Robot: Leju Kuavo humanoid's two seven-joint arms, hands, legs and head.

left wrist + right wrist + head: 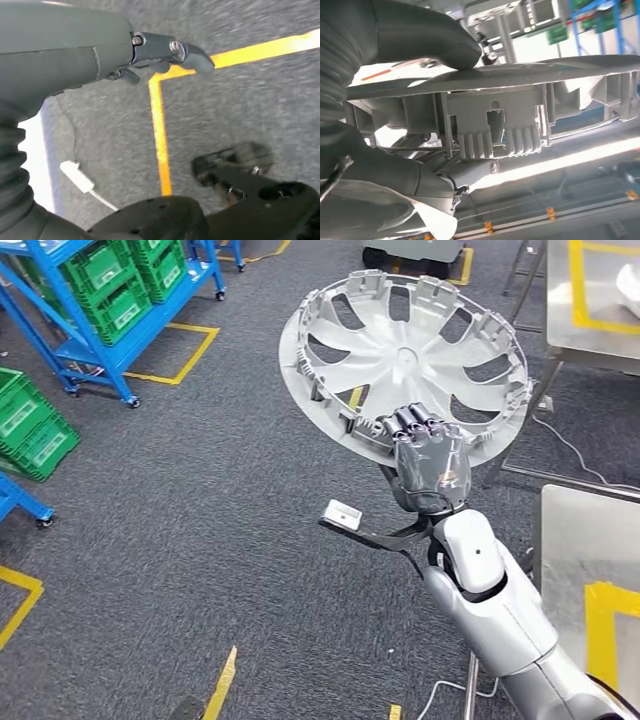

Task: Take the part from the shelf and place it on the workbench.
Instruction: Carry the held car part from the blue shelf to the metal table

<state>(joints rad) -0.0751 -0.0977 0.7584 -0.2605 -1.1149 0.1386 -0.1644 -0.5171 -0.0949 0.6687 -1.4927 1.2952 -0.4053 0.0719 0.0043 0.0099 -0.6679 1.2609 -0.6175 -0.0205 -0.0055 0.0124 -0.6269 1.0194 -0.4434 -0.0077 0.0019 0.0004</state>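
Evidently the carrying step is in hand: the right hand (432, 462) grips the grey wheel cover (404, 360) by its near rim, thumb on one face and fingers curled over the other, holding it flat above the carpeted floor (189, 540). Next it must be brought over the steel counter (566, 540) and lowered level. The left hand (166, 55) hangs empty, fingers apart.
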